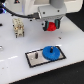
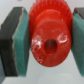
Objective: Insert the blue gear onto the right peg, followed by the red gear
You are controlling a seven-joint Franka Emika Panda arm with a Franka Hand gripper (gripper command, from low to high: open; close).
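So the blue gear [image 1: 51, 52] is already sitting flat on the black plate [image 1: 33, 59], toward the plate's right end in the exterior view, presumably on the right peg, though I can't actually see the pin under it. The other peg is too small and blurry to pick out.

The gripper [image 1: 50, 25] is clamped on the red gear [image 2: 49, 41], holding it up in the air above and a bit farther back than the plate, well clear of the blue one. In the wrist view the teal pads [image 2: 21, 39] squeeze the toothed rim from both sides, and the centre hole is clearly visible.

The gear is round, so there's no real long axis; what matters is the hole's axis. In the wrist view the flat face and hole look straight at the camera, which suggests it's held level with the bore vertical, as I read it.

To do this step well, I'd line the hole up over the blue gear's hub first, keep the disc level, then come straight down slowly. A tilted disc would probably jam or knock the blue gear.
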